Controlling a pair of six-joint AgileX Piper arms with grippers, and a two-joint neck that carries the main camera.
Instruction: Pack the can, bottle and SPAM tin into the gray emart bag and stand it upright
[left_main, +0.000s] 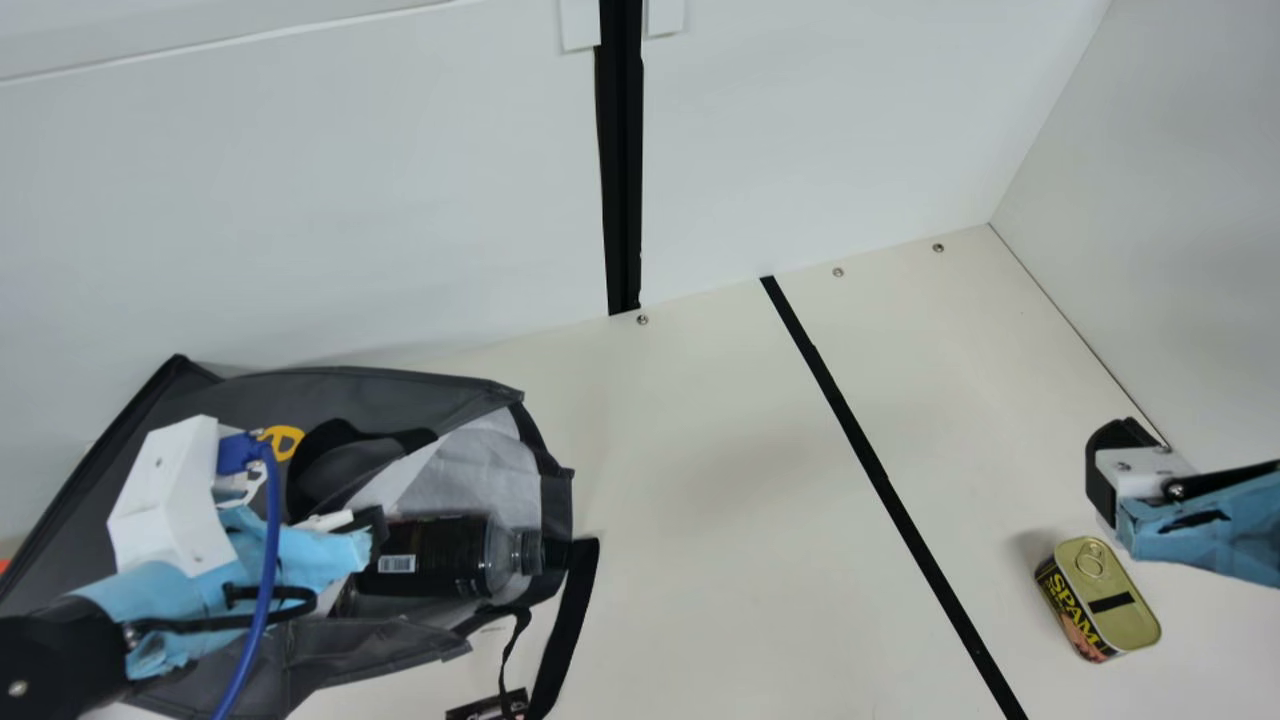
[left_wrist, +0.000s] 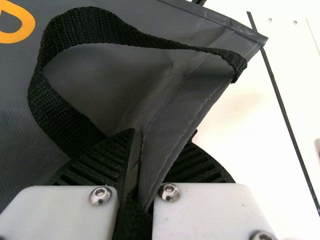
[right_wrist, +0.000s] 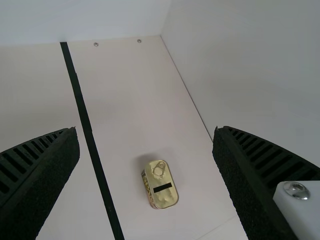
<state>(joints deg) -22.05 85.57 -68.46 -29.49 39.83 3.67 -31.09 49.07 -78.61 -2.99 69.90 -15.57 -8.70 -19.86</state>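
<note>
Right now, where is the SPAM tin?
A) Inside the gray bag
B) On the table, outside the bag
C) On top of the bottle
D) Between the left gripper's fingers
B: the SPAM tin lies on the bare table, across the black strip from the gray bag.

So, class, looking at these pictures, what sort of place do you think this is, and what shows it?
Probably a robot lab or test booth: smooth white upright panels border a cream table, and a blue-wrapped robot arm hangs over it at the left, another at the right.
</note>
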